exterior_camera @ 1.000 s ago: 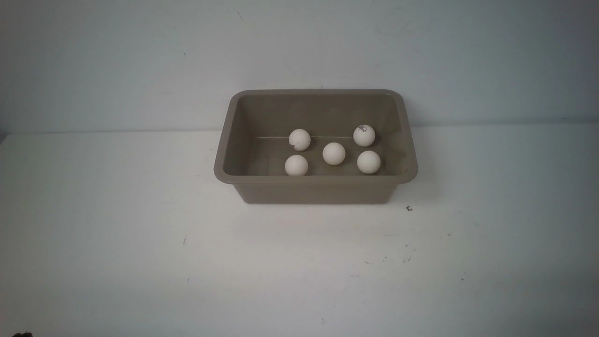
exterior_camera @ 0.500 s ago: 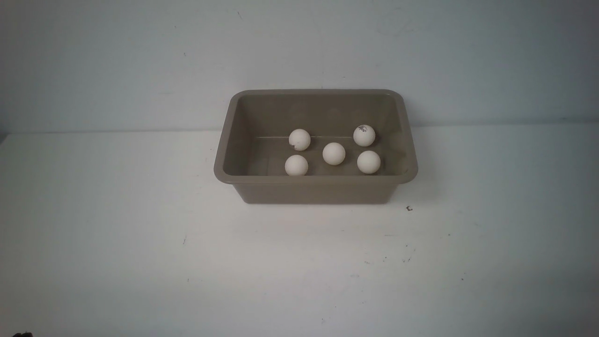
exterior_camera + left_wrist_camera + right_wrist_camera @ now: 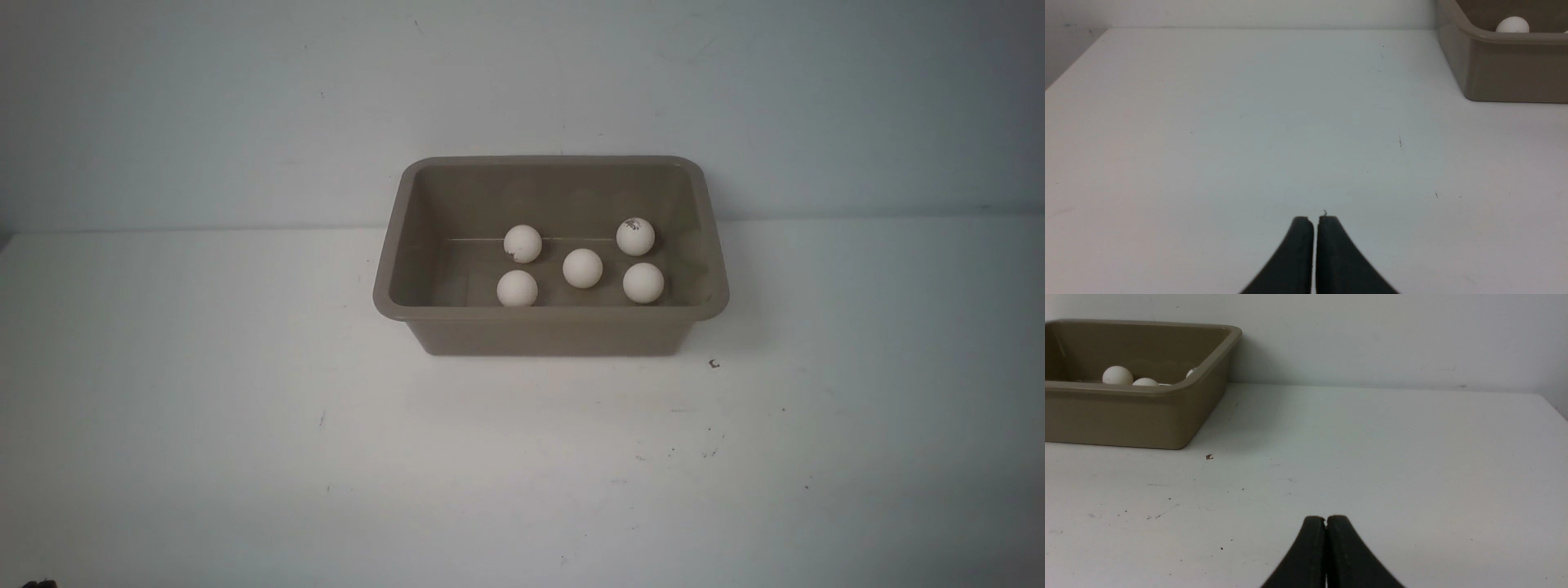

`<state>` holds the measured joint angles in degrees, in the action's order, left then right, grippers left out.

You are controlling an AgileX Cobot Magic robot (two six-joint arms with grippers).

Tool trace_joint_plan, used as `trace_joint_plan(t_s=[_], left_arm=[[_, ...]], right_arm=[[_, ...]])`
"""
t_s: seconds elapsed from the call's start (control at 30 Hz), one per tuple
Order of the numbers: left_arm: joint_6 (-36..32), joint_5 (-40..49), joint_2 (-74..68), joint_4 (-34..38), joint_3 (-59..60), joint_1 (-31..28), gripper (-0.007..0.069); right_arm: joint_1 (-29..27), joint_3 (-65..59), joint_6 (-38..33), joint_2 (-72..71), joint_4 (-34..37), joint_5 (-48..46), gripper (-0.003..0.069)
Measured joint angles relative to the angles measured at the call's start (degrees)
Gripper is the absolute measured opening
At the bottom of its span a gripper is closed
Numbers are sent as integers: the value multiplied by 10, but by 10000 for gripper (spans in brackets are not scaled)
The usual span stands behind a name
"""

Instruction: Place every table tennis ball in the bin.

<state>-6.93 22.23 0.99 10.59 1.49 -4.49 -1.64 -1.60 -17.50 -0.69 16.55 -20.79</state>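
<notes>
Balls come first: five table tennis balls (image 3: 582, 268) lie inside the bin (image 3: 551, 331), which stands at the table's (image 3: 204, 425) far edge by the wall. No ball shows on the table in any view, so the task looks finished; what remains is probably only holding clear. Neither arm appears in the front view. Each wrist view adds its own pincer: the left gripper (image 3: 1314, 222) and right gripper (image 3: 1326, 521) both have jaws pressed together on nothing, low over the table, well apart from the bin.
</notes>
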Motion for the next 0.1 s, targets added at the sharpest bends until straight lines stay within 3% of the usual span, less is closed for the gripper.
trace_joint_plan(t_s=[0.1], left_arm=[[0,0,0,0,0,0,-4]], right_arm=[[0,0,0,0,0,0,-10]])
